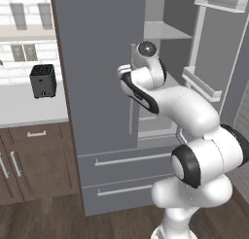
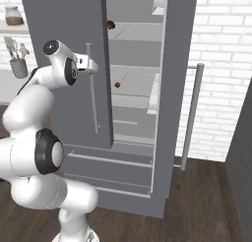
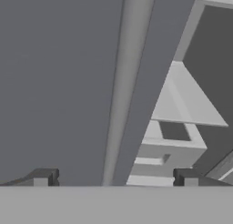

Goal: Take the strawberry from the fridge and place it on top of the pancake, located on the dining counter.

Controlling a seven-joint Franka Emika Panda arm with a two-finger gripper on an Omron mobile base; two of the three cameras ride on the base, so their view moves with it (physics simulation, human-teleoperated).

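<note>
The fridge point(image 1: 97, 63) has its left door point(image 2: 64, 19) shut and its right door point(image 2: 179, 64) swung open, so the grey shelves show. The strawberry point(image 2: 117, 84), a tiny red berry, lies on a middle shelf inside. My gripper point(image 3: 113, 178) is open at the left door's front, and the long vertical bar handle point(image 3: 125, 82) runs between its wide-apart fingertips. From the right base the gripper point(image 2: 91, 65) sits against the upper part of that handle point(image 2: 92, 93). Nothing is held. The pancake and the dining counter are out of view.
A small brown round item point(image 2: 111, 24) sits on an upper shelf. The open door's shelves point(image 1: 214, 48) jut out right of the arm. A dark toaster point(image 1: 43, 80) stands on the wall counter point(image 1: 24, 107) at left. Two drawers point(image 1: 126, 160) lie below the doors.
</note>
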